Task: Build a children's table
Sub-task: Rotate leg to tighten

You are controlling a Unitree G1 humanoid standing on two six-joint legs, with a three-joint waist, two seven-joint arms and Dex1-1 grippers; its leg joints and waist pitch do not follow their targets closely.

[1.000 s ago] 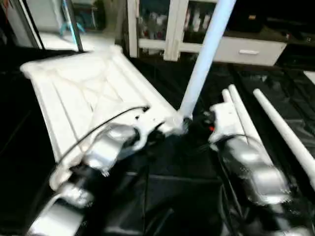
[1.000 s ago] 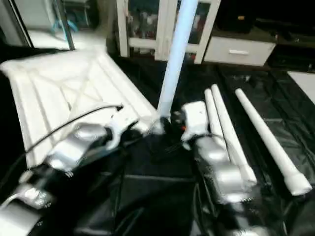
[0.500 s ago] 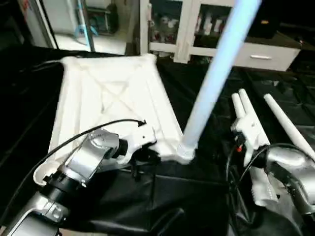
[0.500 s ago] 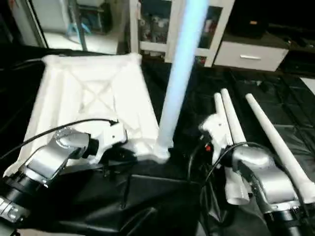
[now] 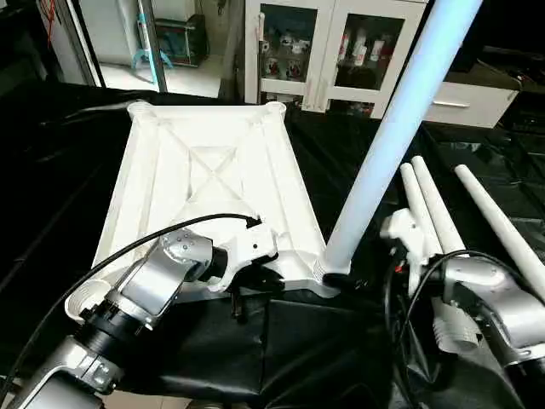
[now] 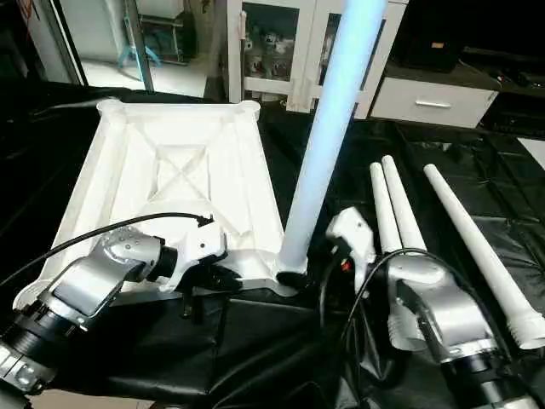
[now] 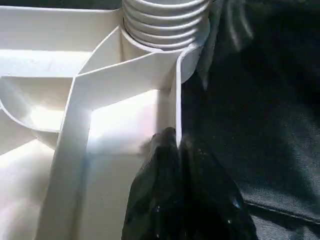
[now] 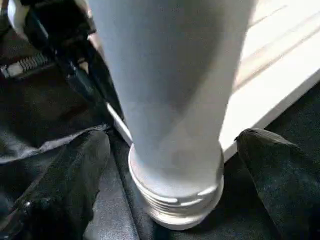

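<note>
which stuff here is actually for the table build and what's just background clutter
For the build:
- white plastic ribbed tabletop, upside down
- white tube leg standing in its corner socket
- three loose white tube legs on the black sheet

Just there:
- white glass-door cabinet
- white drawer unit

Lighting: bright, from overhead and the far doorway.
Glare whitens the table top [image 5: 204, 179]; black sheeting [image 5: 306, 349] stays dark; wrist views soft close-up.

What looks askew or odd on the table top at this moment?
The leg standing in the near right corner socket of the upturned table top leans away from upright, and thread rings still show at its base in the right wrist view, so it seems not fully screwed in. Three other legs lie loose beside it.
</note>
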